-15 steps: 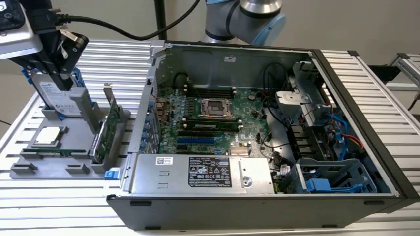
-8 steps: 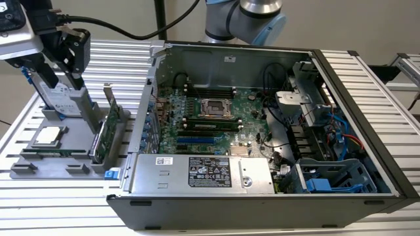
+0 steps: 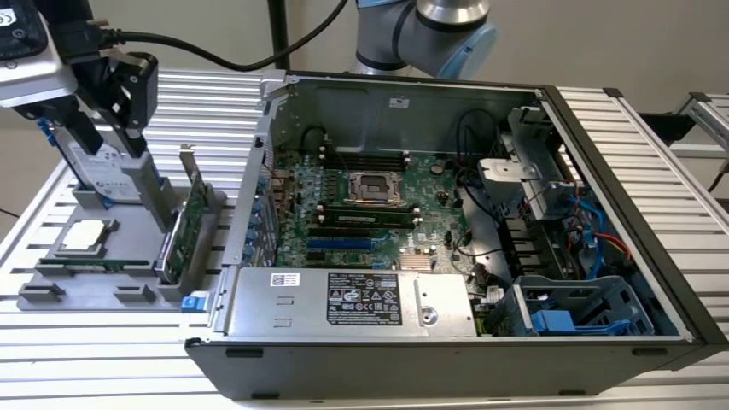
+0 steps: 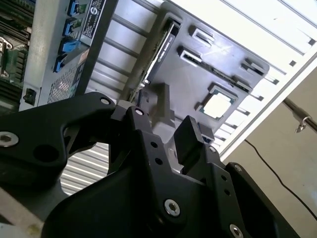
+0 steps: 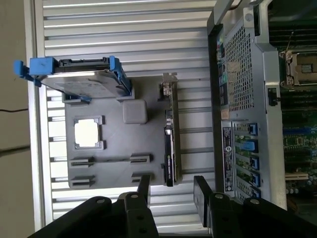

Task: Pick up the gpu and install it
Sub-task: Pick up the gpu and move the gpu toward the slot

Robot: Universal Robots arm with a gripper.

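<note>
Slatted table carries a grey tray beside the open case. I see the gpu standing on edge along the tray's side nearest the case, with a bare strip of slats between. My gripper hangs above the tray, jaws wide apart, gripping nothing. The hard drive stands on the tray, apart from the gpu.

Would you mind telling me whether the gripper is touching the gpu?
Apart. In the first wrist view the open gripper straddles the gpu, with bare surface showing between each finger and the card.
</note>
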